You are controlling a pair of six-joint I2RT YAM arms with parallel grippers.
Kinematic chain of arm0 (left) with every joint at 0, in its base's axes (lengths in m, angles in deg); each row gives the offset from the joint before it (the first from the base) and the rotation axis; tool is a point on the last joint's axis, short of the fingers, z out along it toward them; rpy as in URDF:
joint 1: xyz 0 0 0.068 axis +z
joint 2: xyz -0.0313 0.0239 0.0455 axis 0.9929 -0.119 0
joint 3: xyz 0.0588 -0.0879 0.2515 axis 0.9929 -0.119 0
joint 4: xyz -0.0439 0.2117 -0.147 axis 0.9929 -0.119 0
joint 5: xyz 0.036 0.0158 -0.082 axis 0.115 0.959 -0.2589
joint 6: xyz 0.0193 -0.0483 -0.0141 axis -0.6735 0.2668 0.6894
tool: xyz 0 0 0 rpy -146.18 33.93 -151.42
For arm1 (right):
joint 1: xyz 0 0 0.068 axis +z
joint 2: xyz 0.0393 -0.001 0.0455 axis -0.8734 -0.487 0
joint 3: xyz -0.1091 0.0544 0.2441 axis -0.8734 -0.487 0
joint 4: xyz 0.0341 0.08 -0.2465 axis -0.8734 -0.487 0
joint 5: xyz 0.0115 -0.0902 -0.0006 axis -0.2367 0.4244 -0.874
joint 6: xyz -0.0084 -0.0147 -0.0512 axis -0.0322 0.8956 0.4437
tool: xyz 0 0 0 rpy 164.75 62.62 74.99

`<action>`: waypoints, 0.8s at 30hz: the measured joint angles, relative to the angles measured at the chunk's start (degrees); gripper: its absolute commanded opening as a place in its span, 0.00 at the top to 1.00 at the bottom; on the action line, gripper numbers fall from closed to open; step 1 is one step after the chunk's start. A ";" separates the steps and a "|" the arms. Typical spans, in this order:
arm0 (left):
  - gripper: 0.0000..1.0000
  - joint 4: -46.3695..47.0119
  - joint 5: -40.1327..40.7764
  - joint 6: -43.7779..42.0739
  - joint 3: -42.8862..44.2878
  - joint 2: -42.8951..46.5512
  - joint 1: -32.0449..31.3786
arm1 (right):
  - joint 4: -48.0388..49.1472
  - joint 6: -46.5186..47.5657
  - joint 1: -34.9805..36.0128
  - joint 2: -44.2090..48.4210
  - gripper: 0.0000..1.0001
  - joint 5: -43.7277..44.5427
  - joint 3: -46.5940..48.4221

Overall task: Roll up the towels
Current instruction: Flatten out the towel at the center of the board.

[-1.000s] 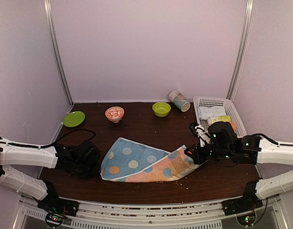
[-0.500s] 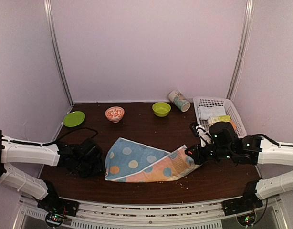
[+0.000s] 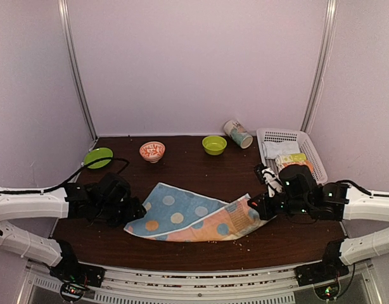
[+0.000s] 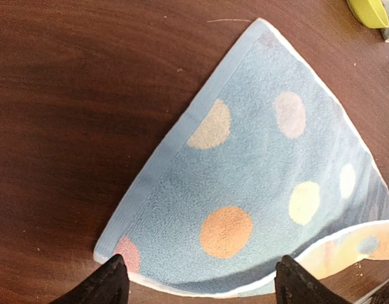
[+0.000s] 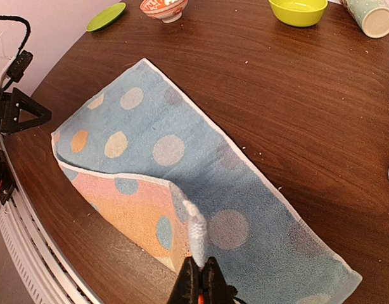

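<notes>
One light blue dotted towel [image 3: 182,217] lies spread on the dark wood table [image 3: 194,171], near the front edge, centre, w/ its near-right part folded over so a peach underside shows. The left gripper [image 3: 135,211] sits low at the towel's left corner, fingers [image 4: 111,283] wide apart, the left one at that corner and the right one further right along the near edge in the left wrist view; whether they touch the cloth can't be told. The right gripper [image 3: 255,206] is at the towel's right end, fingers [image 5: 189,278] pinched tight on a raised bit of its white-edged hem. Far side, left to right: green plate [image 3: 97,157], red-and-white patterned bowl [image 3: 152,151], yellow-green bowl [image 3: 214,144], tipped-over cup [image 3: 237,133], then a white basket [image 3: 280,134] w/ rolled cloths inside.
</notes>
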 measured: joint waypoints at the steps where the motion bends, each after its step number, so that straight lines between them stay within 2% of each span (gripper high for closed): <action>1: 0.18 -0.02 -0.02 -0.04 -0.02 -0.55 0.00 | -0.02 0.00 0.00 0.00 1.00 0.02 -0.02; 7: 0.18 0.09 -0.44 0.04 -1.46 -3.61 0.00 | -0.11 0.00 0.00 0.55 1.00 0.22 -0.44; 16: 0.23 -0.57 -0.57 1.88 -3.69 -6.12 0.00 | -0.90 -0.24 0.00 2.64 1.00 1.14 -1.49; 21: 0.28 -0.98 0.09 2.99 -2.89 -8.13 0.15 | -1.33 -0.85 0.00 3.56 1.00 1.22 -2.29; 24: 0.34 -0.98 0.37 3.04 -1.55 -10.27 0.24 | -1.40 -1.05 0.00 3.96 1.00 1.25 -2.71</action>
